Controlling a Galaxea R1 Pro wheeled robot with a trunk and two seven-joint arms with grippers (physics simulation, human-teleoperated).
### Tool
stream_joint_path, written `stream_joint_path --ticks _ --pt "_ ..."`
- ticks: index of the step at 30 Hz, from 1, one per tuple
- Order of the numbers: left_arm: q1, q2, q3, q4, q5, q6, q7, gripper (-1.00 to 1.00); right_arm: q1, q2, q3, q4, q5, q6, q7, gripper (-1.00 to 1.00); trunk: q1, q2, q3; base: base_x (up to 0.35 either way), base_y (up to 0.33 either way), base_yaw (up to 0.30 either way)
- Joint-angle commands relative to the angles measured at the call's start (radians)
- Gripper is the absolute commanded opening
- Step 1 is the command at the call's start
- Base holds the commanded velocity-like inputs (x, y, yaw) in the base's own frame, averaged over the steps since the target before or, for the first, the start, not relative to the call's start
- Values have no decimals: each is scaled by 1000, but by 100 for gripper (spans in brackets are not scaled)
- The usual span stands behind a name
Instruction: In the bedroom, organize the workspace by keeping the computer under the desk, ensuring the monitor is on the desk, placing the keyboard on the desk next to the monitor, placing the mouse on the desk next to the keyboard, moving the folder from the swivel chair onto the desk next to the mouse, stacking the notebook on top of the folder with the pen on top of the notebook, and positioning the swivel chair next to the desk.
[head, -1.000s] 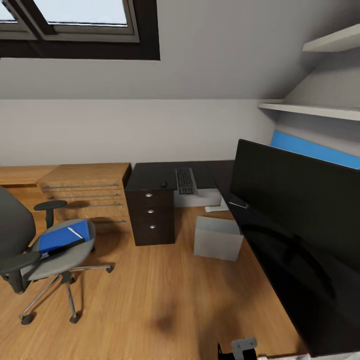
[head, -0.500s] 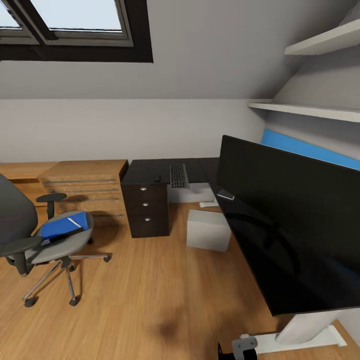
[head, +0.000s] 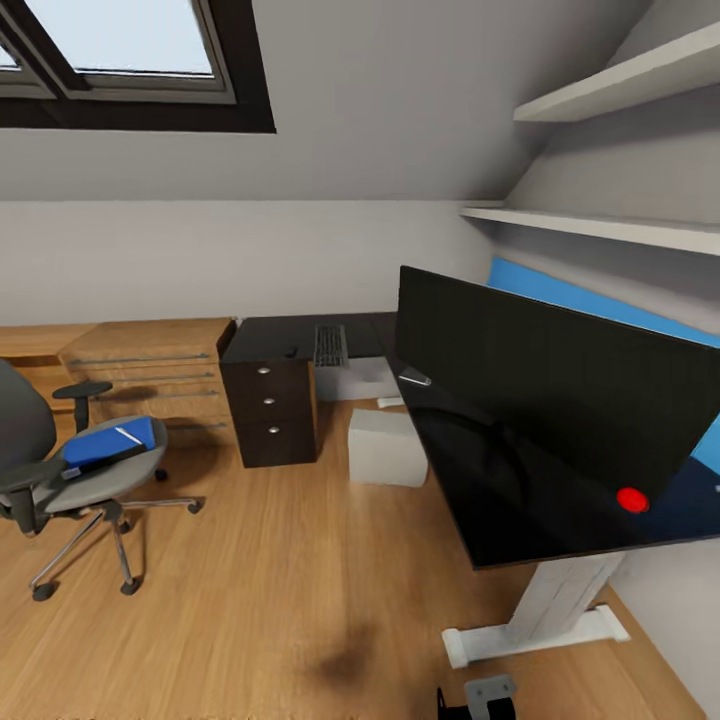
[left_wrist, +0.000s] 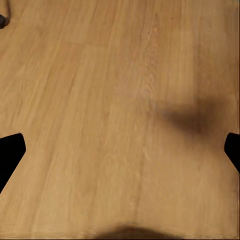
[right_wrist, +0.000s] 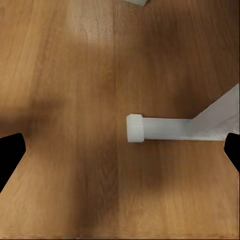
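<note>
across the wooden floor (head: 280, 560), against the far wall, the long black desk (head: 270, 338) runs into the corner and turns along the right side. on its right wing stands the very wide monitor (head: 540, 400), a red dot at its lower corner. on the far wing lies the keyboard (head: 329, 345), and just beside it a small dark lump, the mouse (head: 292, 351). the drawers with round silver knobs sit under that end. the light grey computer (head: 385, 447) stands on the floor at the inner corner of the desk, beside its edge rather than clearly beneath it. well apart at the left, the swivel chair (head: 60, 470) carries the blue folder (head: 105, 442) on its seat, with something thin and pale lying on top, too small to name. a light wooden cabinet (head: 150, 375) stands next to the drawers.

over bare floor, the left gripper (left_wrist: 120, 150) has its dark fingertips spread wide with nothing between. the right gripper (right_wrist: 120, 152) is likewise spread apart and empty, above a white desk foot (right_wrist: 165, 128).
</note>
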Motion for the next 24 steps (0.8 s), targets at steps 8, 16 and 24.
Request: stream_joint_path --ticks 8,16,24 --pt "0 0 4 0 0 -3 1 100 -1 1 8 1 -8 -2 -3 100 -1 -1 0 -253 -227 -45" --pt "0 0 4 0 1 -3 4 100 -1 -8 7 1 -9 -3 -3 100 -1 -1 0 -95 -301 -3" --pt "0 6 4 0 2 -2 5 100 -1 -9 6 15 -12 -42 -3 100 -1 -1 0 -3 -331 0"
